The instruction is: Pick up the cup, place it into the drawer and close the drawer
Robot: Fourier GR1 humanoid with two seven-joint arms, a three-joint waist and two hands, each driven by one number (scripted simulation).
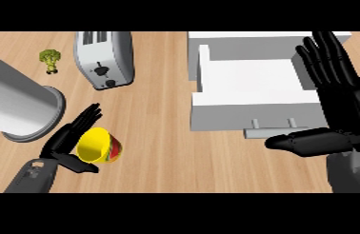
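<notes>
The cup [97, 145], yellow inside with red and green patches on its outer wall, sits at the lower left of the wooden counter [162, 133], its mouth turned up and to the left. Whether those patches form a label cannot be told. The left hand [65, 141] brackets it: nearly straight fingers lie along the cup's left rim and the thumb reaches under its near side, not curled round it. Well apart to the right, the white drawer [246, 104] stands pulled out, its handle [273, 131] facing the near edge. The right hand [341, 116] is open, fingers up, at the right edge beside the drawer. Behind the cup are a grey cylinder [25, 107], a silver toaster [104, 59] and broccoli [49, 60].
</notes>
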